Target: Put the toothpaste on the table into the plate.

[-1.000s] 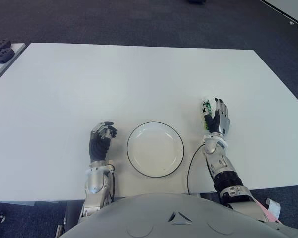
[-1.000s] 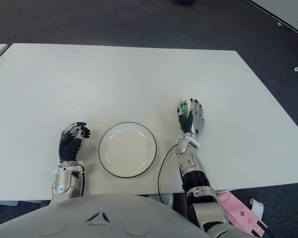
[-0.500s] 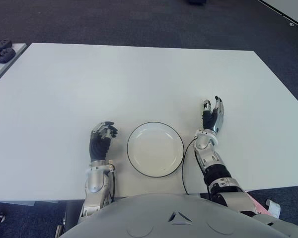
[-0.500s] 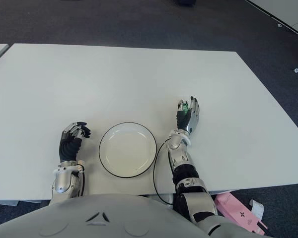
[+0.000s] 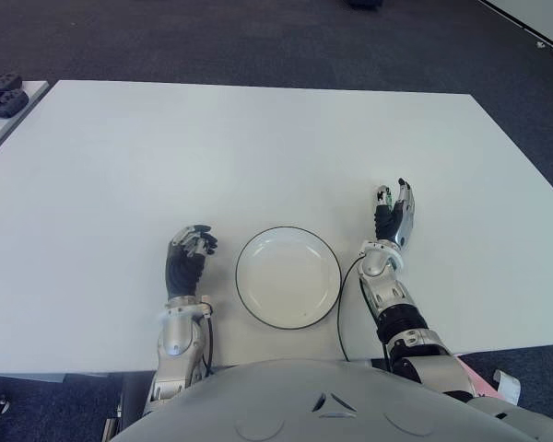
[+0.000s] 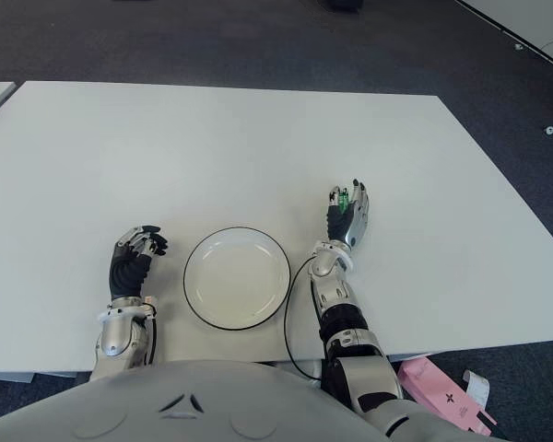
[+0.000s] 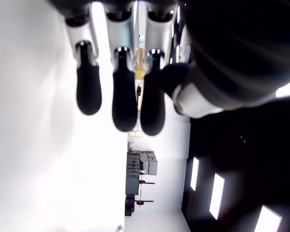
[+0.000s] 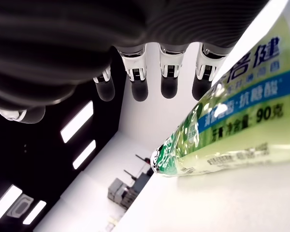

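Note:
A green and white toothpaste tube [image 8: 232,116] lies on the white table [image 5: 258,147], right of the black-rimmed white plate [image 5: 241,276]. In the eye views only its green tip [image 5: 382,195] shows past my right hand [image 5: 394,210]. That hand stands on edge right beside the tube, fingers [image 8: 168,72] straight and extended over it, not closed around it. The plate holds nothing. My left hand [image 5: 189,253] shows left of the plate, fingers curled with nothing in them.
A black cable [image 5: 344,308] loops from my right forearm beside the plate. Dark devices [image 5: 0,92] sit on a side table at the far left. A pink object [image 6: 442,391] lies on the floor past the table's near right edge.
Over the last second my right hand turned from flat to edge-on and its forearm swung toward the plate, hiding most of the tube. The left hand stayed put.

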